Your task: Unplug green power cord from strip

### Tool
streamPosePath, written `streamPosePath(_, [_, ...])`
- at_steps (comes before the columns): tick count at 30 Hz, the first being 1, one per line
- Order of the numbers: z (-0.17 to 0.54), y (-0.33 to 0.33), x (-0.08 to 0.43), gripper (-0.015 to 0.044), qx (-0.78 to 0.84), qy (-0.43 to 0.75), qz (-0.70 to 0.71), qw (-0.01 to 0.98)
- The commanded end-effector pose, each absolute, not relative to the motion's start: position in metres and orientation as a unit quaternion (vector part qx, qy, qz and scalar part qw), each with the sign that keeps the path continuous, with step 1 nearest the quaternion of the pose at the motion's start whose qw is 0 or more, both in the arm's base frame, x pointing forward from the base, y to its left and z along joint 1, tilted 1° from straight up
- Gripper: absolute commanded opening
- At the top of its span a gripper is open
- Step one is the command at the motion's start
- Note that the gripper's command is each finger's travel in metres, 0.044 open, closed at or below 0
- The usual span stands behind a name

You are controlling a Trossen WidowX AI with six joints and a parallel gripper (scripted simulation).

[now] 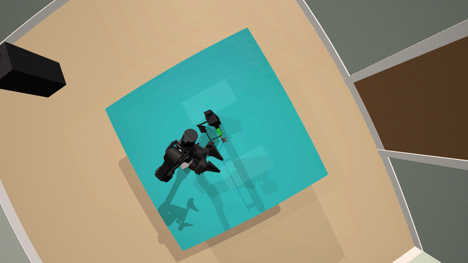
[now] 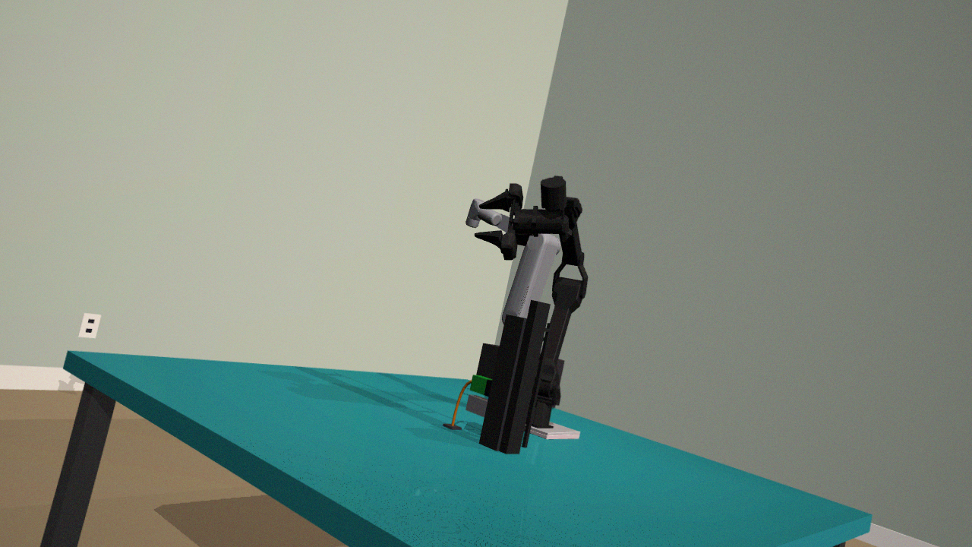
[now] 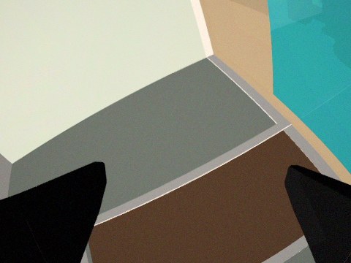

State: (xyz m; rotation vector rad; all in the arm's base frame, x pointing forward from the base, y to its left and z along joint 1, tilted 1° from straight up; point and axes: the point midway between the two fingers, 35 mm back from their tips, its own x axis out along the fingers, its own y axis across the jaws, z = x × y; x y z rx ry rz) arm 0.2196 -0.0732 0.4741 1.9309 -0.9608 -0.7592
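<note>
The teal desk [image 2: 305, 435] carries a tall black strip [image 2: 512, 381] standing upright near its middle. The arm [image 2: 537, 272] rises just behind the strip. High above the strip, the pincer [image 2: 490, 217] stands wide open, gripping nothing. The green plug [image 2: 481, 384] sits against the strip's side, its orange cord [image 2: 460, 404] curving down to the desk.

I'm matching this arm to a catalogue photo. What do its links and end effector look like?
The arm is mostly matte black, with a round black cap. The end effector has two black, pointed, wedge-shaped fingers. No cables or markings show.
</note>
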Motion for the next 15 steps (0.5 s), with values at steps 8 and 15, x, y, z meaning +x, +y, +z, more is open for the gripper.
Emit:
streamPosePath(8, [0.383,-0.053,0.277,0.0190,0.702,-0.157,-0.440,0.538])
streamPosePath(15, [0.276,-0.036,0.300,0.0160,0.601,0.123,-0.525,0.589])
